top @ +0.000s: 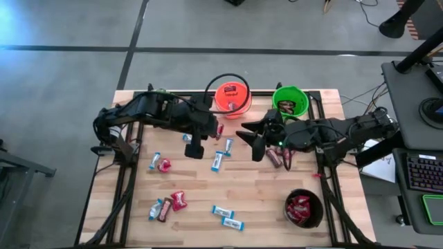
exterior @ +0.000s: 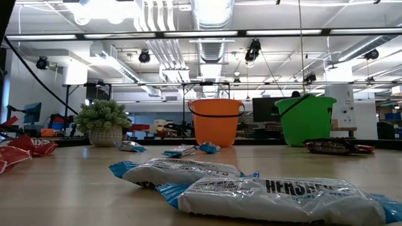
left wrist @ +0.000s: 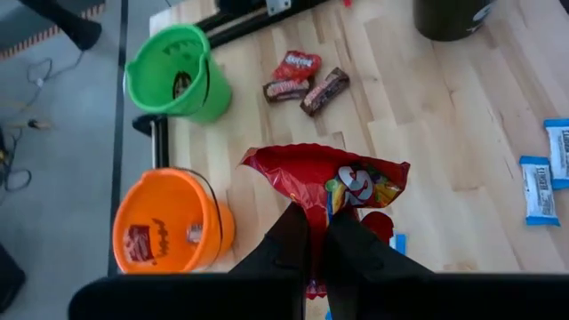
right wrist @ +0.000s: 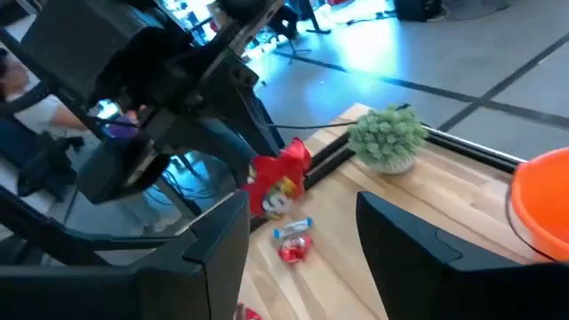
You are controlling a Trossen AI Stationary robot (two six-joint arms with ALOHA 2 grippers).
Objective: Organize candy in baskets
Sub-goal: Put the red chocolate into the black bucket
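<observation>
Candy packet (left wrist: 342,182), red, crinkly, cartoon-printed, hangs pinched in my left hand (left wrist: 318,233); my right hand (right wrist: 298,236) is spread.

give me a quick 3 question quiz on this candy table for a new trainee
1. True or false: the left gripper is shut on a red packet.
2. Which basket holds red packets in the high view? A) green basket B) black basket C) neither
3. Fill in: the right gripper has its jaws ____ and holds nothing.

Key: 1 true. 2 B. 3 open.
</observation>
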